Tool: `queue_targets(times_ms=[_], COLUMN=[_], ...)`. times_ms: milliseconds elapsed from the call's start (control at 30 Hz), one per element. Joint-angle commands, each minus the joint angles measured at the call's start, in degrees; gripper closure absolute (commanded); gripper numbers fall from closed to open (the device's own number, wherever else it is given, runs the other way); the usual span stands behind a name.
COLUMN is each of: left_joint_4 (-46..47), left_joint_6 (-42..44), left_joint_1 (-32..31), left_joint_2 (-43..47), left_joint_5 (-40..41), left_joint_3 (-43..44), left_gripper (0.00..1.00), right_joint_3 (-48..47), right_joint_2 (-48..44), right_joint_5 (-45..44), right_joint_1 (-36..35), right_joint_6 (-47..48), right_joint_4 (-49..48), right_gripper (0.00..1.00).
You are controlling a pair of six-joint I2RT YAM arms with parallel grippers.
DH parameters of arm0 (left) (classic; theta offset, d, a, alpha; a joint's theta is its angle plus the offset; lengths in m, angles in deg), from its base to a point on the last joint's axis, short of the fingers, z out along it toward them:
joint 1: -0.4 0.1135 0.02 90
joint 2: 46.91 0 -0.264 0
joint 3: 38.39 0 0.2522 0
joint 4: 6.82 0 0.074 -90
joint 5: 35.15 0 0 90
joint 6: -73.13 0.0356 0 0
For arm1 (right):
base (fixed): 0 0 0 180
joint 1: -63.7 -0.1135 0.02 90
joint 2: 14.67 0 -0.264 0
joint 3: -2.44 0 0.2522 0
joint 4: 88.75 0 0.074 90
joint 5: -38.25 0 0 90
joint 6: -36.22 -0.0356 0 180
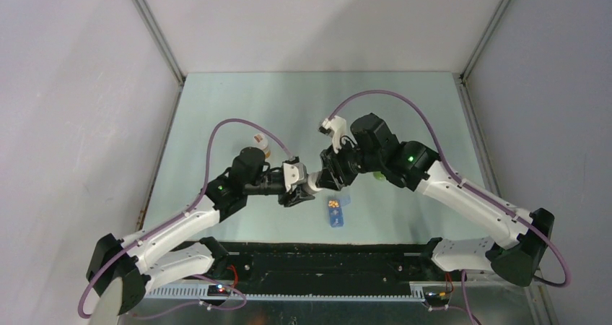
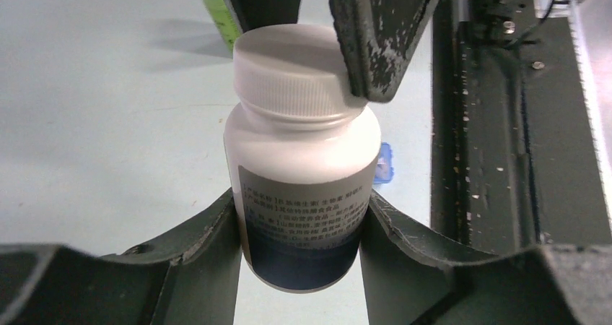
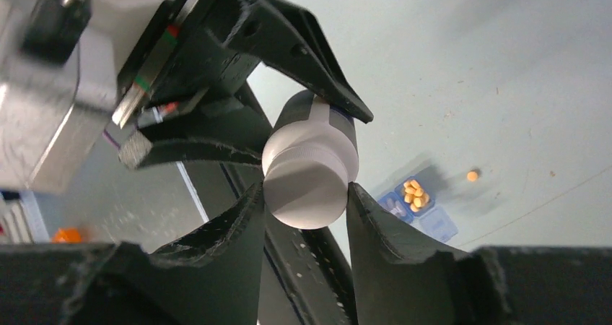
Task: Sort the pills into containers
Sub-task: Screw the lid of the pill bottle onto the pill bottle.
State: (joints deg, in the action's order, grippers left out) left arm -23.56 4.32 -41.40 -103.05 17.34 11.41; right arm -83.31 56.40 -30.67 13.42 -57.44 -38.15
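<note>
Status: your left gripper [image 2: 299,211] is clamped on the body of a white bottle [image 2: 303,173], one finger on each side of the printed label. Your right gripper [image 3: 304,191] meets it head-on. Its two fingers sit against opposite sides of the white ribbed cap [image 3: 309,177], closed onto it with no gap visible in the right wrist view. The cap is seated on the bottle neck. In the top view both grippers meet just left of the bench [image 1: 289,108] centre, toward the near edge, with the bottle between them. From the wrist views it looks raised off the surface.

The blue translucent pill box [image 3: 436,225] lies flat on the bench, just right of the grippers and close to the near edge, apart from both. One of its compartments holds a small heap of orange-yellow pills [image 3: 414,193]. You can't read what's in the other compartments from these views. One loose pill [image 3: 473,175] sits on the bare bench just beside the box, on the side away from the near edge, not touching it.

Only an edge of a green bottle [image 2: 213,7] shows beyond the cap, standing on the bench under the right arm.
</note>
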Motion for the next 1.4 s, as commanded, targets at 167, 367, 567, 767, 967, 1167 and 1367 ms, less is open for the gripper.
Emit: queue_targets(times_ms=[167,367,567,767,967,1167,1367], left_joint_4=[10.91,10.92,9.59,7.65,4.24,3.34,3.95], left_joint_6=[-1.32,-1.34,-0.72,0.48,2.55,3.69,3.55], left_joint_1=[-0.27,-0.21,-0.28,-0.21,-0.27,-0.21,-0.25], left_joint_2=[1.24,0.57,-0.61,-0.77,-1.34,-0.99,0.11], left_joint_5=[7.74,8.05,6.20,3.78,0.71,-1.10,-2.66], left_joint_3=[-1.70,-2.23,-1.81,-0.97,0.32,0.90,0.03], left_gripper=[1.00,1.00,1.00,1.00,1.00,1.00,1.00], right_joint_3=[-0.67,-0.34,5.54,6.10,5.95,4.95,3.59], right_joint_2=[2.50,0.93,-5.97,-7.78,-6.98,-5.35,-3.24], right_joint_5=[-25.24,-24.60,-9.80,-2.60,-1.83,-2.90,-4.50], right_joint_1=[-1.79,-0.29,5.64,5.88,3.00,-0.36,-1.26], right_joint_6=[-39.39,-37.81,-27.32,-10.53,-0.28,5.49,4.76], right_joint_4=[-5.07,-6.21,-10.66,-7.64,-4.76,-2.90,-3.86], right_gripper=[0.78,0.13,0.08,0.12,0.16,0.18,0.42])
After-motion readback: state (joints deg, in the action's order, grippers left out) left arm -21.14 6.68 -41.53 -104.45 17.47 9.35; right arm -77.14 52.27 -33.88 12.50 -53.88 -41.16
